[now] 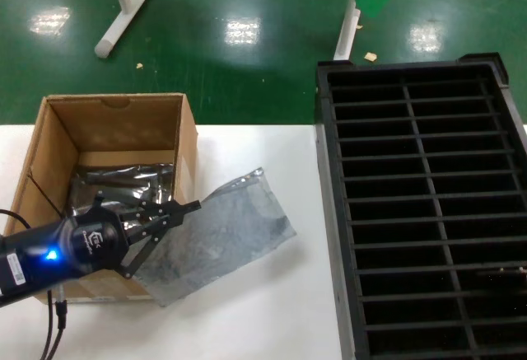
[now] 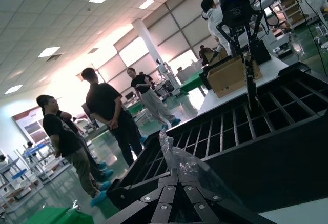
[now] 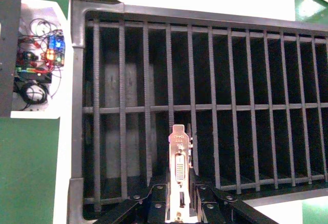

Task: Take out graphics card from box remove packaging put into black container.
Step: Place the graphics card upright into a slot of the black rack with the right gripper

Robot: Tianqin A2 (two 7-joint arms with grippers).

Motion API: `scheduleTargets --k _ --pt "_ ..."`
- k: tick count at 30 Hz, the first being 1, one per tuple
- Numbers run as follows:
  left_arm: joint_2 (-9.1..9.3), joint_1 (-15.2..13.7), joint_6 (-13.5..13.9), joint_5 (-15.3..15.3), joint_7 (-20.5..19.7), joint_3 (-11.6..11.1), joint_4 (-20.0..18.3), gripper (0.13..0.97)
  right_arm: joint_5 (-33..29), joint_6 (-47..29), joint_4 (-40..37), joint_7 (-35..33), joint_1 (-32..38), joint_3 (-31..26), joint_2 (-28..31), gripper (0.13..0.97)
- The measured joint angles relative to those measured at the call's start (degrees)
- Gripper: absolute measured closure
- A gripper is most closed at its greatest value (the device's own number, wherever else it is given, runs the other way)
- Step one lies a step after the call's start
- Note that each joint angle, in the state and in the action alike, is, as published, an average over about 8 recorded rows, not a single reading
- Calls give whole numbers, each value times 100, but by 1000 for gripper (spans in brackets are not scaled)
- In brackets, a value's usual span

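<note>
The left gripper (image 1: 193, 206) sits at the lower left of the head view, reaching out from over the box (image 1: 49, 142) toward frame centre, and its jaws are clenched on the edge of the packaging (image 1: 222, 236). That silvery bag hangs limp from the gripper above the white table (image 1: 272, 319), angled from beside the carton's right wall up toward the middle of the frame, partly overlapping the carton's lower right corner. Inside the box, low in its floor, more crinkly dark wrapped material (image 1: 123, 187) shows.

Over in the left wrist view, the bag's crumpled plastic (image 2: 177, 160) rises from between the closed fingers (image 2: 169, 196), with the black container's (image 2: 241, 131) ribbed slots behind it.

On to the right wrist view: the right gripper (image 3: 179, 196) at the bottom centre is grasping the graphics card (image 3: 179, 167), held upright with its metal bracket and connector port facing the camera. The card stands directly over the black container, lined up with one of the narrow slots near the crate's nearer wall. In the head view that crate (image 1: 329, 212) fills the right side, just beside the table's right edge.
</note>
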Motion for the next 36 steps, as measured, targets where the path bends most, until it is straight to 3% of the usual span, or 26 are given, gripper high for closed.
scheduleTargets --k 21,36 --pt "38 -23 0 0 28 18 119 955 -92 15 -82 -100 -15 -100 -155 892" --pt "51 85 0 0 51 20 168 955 95 -4 -708 -316 1364 -1515 -255 892"
